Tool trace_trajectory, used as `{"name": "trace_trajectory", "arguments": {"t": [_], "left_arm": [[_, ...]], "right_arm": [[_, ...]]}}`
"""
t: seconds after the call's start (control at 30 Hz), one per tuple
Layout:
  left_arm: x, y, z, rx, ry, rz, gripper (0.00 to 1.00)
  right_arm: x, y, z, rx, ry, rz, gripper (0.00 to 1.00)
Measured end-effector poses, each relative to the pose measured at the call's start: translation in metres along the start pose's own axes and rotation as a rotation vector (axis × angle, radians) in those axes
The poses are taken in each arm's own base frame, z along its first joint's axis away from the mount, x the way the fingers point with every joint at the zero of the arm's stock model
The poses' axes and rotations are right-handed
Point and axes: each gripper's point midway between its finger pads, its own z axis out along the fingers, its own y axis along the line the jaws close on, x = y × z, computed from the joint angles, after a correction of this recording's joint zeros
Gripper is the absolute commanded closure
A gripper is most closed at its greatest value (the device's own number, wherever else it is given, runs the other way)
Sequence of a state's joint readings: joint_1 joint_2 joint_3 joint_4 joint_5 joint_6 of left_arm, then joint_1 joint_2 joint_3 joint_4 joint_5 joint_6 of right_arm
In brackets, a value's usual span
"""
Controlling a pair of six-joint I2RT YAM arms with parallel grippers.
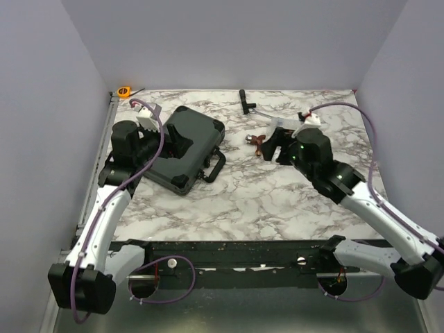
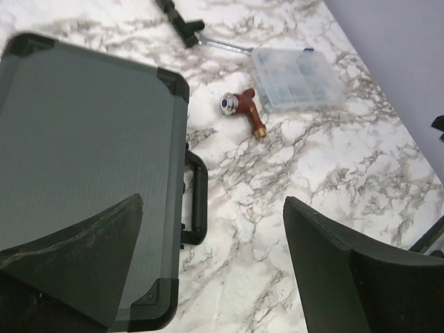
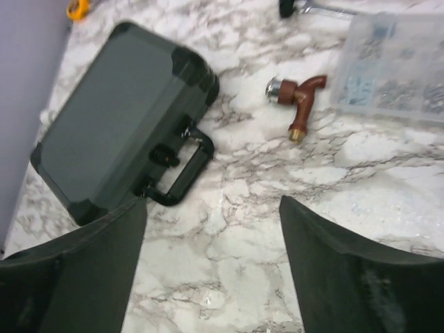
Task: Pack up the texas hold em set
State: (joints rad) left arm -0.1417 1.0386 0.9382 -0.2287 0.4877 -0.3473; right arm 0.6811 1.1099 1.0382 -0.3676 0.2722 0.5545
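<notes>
You can read no text, brand or number in any view. The clear compartment box shows a bluish patch, perhaps a label, too blurred to read.

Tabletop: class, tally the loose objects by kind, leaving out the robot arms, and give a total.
Closed black briefcase: 1
Clear compartment box: 1
Brown spigot: 1
Black-handled tool: 1
Small orange object: 1
Total: 5
</notes>
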Motion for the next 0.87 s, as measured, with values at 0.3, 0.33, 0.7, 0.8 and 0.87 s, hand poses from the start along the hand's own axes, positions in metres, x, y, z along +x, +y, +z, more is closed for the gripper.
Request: {"name": "trace_trajectory", "arguments": {"t": [0.3, 0.33, 0.7, 0.8, 0.87], "left_arm": [[-0.063, -0.044, -0.075, -0.005, -0.350, 0.177, 0.03], [-0.071, -0.049, -0.086, -0.011, -0.395, 0.193, 0.02], [-0.121, -0.069, -0.162, -0.108, -0.683, 0.231, 0.01], [-0.117, -0.063, -0.159, -0.130, -0.665, 0.218, 0.01], [-0.115, -0.061, -0.159, -0.138, -0.656, 0.212, 0.01]], "right_arm": [[-0.057, -0.050, -0.081, 0.170, -0.257, 0.024, 0.00], [-0.061, -0.055, -0.087, 0.192, -0.274, 0.023, 0.00], [-0.097, -0.060, -0.124, 0.203, -0.392, -0.016, 0.00], [-0.101, -0.060, -0.131, 0.193, -0.418, -0.014, 0.00], [-0.099, -0.062, -0.131, 0.192, -0.421, -0.019, 0.00]]}}
